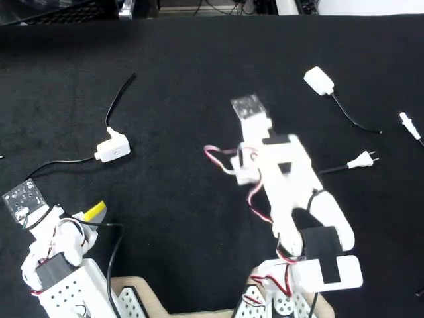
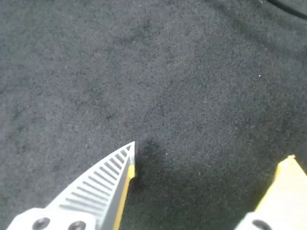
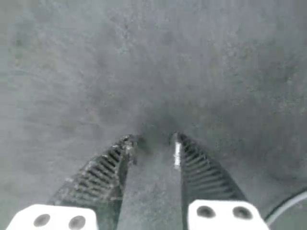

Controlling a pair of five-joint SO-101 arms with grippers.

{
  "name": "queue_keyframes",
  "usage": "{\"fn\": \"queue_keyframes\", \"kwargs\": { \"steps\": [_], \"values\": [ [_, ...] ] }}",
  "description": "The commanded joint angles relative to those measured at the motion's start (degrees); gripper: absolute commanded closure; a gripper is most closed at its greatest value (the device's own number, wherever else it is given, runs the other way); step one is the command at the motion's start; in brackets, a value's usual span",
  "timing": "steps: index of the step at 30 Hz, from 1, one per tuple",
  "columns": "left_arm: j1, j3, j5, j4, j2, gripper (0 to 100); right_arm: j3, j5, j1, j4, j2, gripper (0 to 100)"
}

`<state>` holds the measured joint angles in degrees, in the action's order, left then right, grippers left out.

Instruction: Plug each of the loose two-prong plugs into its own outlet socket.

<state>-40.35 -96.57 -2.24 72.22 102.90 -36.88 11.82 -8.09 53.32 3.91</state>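
The black cloth table (image 1: 199, 59) takes up nearly the whole high view. It looks matte and slightly fuzzy, so I expect small parts to stay put rather than skate, though a cable may drag across it. A strip of dark equipment and cords (image 1: 212, 6) runs along the top edge, and a pale board (image 1: 159, 298) sits at the bottom edge under the arm bases.

The right arm (image 1: 285, 179) stretches up the middle of the frame. Its gripper (image 3: 153, 141) hangs close over bare cloth, with only a narrow gap between the fingers and nothing in it. The left gripper (image 2: 206, 163) is at lower left, spread wide and empty over the cloth.

I take the two white blocks for the sockets. One (image 1: 112, 149) lies left of centre on a black lead, the other (image 1: 319, 81) at upper right. They look like light, hard plastic and would likely slide when pushed, so each needs bracing across its flat sides.

The smallest things are the plugs. One (image 1: 363, 159) lies right of the right arm with its prongs pointing to the right edge, and another (image 1: 409, 124) lies at the far right edge. Both look light and rigid, on springy leads that may twist them. I would grip the body behind the prongs, never the cable.
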Motion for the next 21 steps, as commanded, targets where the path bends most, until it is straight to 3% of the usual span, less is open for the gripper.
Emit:
{"fn": "queue_keyframes", "kwargs": {
  "steps": [1, 7, 15, 21],
  "values": [
    [0.5, -0.9, 0.3, 0.4, 0.4, 57, 20.2, 5.0, -4.6, 14.2, 0.0, 85.1],
    [0.5, -0.9, 0.3, 0.4, 0.4, 57, 47.3, 18.5, -15.6, 32.7, -4.9, 85.0],
    [0.5, -0.9, 0.3, 0.4, 0.4, 57, 67.2, 37.6, -23.8, 40.2, -17.8, 85.1],
    [0.5, -0.9, 0.3, 0.4, 0.4, 57, 68.7, 46.0, -29.6, 40.5, -27.6, 85.3]
  ]
}}
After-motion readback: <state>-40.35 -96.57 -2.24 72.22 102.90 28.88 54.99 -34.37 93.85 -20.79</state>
